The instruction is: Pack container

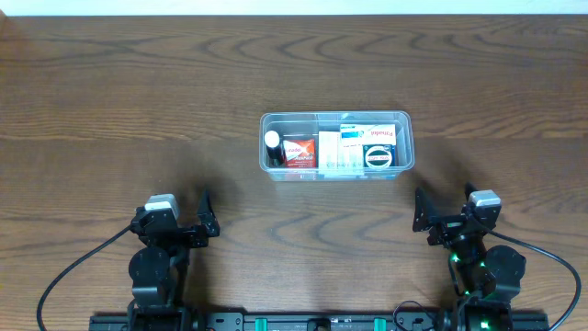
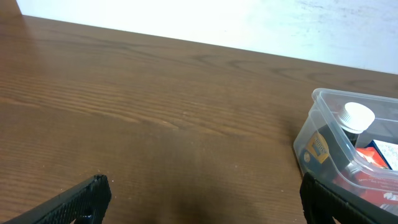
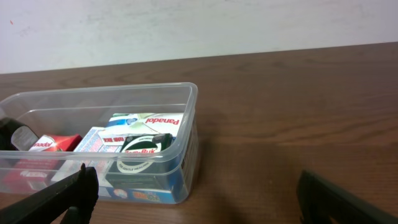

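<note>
The clear plastic container (image 1: 404,119) stands mid-table and holds a dark bottle with a white cap (image 1: 273,141), a red packet (image 1: 299,150), white boxes (image 1: 342,147) and a dark green box with a round label (image 1: 378,155). My left gripper (image 1: 208,219) is open and empty near the front left, well short of the container. My right gripper (image 1: 421,213) is open and empty at the front right. The left wrist view shows the container's left end (image 2: 308,140) with the bottle (image 2: 354,121). The right wrist view shows its right end (image 3: 189,134) with the green box (image 3: 142,155).
The brown wooden table (image 1: 138,101) carries only the container. A pale wall (image 3: 186,25) lies beyond the far edge. Black cables (image 1: 73,271) run from the arm wrists toward the front edge.
</note>
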